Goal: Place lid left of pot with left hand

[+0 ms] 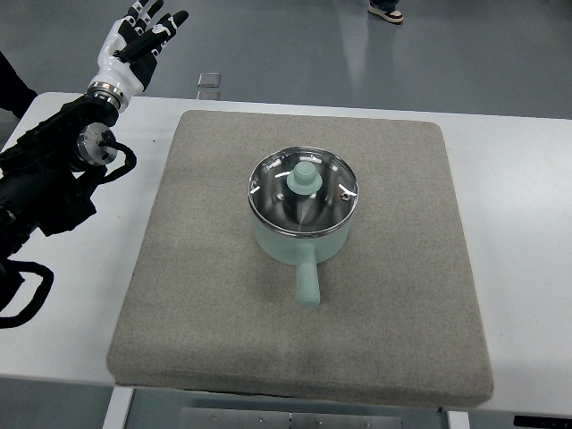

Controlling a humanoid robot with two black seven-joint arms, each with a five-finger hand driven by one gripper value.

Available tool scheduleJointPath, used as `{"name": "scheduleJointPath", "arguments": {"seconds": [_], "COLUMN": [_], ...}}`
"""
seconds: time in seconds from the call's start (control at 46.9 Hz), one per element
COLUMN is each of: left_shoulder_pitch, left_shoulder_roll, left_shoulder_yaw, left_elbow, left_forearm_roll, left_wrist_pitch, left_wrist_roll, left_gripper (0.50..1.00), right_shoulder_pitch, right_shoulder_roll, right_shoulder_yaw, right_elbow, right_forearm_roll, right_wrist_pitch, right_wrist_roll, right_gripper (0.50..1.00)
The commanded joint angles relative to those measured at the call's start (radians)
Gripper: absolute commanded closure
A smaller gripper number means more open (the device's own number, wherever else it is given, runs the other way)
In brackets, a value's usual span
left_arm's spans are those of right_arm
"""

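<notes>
One left hand (138,36) hovers with fingers spread, holding nothing; the lid (303,190) sits on the pot (299,237), well off to its right and nearer the robot. A glancing grip on the knob (303,177) could drag the pot across the mat (223,295).

Left arm (45,183) runs off the frame's left edge, so shoulder and upper part aren't seen; its black cable loop, lower left, is also cut by that edge. Left robot hand (138,40), upper left, has fingertips nearly at the top edge. Pot (301,234) interior is mostly hidden under the glass lid (303,189), w/ reflections blurring what's inside. Trouser leg above the shoe at top right is cropped by the top edge. Surface (509,179) is cut off left and right; legs only partly show.
</notes>
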Motion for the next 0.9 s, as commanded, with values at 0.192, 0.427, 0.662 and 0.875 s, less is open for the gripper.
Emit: {"name": "scheduleJointPath", "arguments": {"seconds": [0.192, 0.427, 0.662, 0.875], "left_shoulder_pitch": [-0.014, -0.073, -0.090, -0.104], "left_shoulder_roll": [0.012, 0.015, 0.024, 0.072], "left_shoulder_yaw": [0.016, 0.109, 0.154, 0.160], "left_elbow": [-0.073, -0.136, -0.206, -0.309], "left_forearm_roll": [0.021, 0.137, 0.356, 0.652], "left_wrist_pitch": [0.005, 0.007, 0.007, 0.005], "left_wrist_roll": [0.008, 0.011, 0.014, 0.014], "left_gripper": [0.508, 0.508, 0.510, 0.508], "right_shoulder_pitch": [0.000, 0.000, 0.000, 0.000], "right_shoulder_roll": [0.000, 0.000, 0.000, 0.000], "right_shoulder_yaw": [0.000, 0.000, 0.000, 0.000], "right_elbow": [0.000, 0.000, 0.000, 0.000], "right_forearm_roll": [0.000, 0.000, 0.000, 0.000], "right_wrist_pitch": [0.000, 0.000, 0.000, 0.000], "right_wrist_roll": [0.000, 0.000, 0.000, 0.000], "right_gripper": [0.576, 0.576, 0.576, 0.576]}}
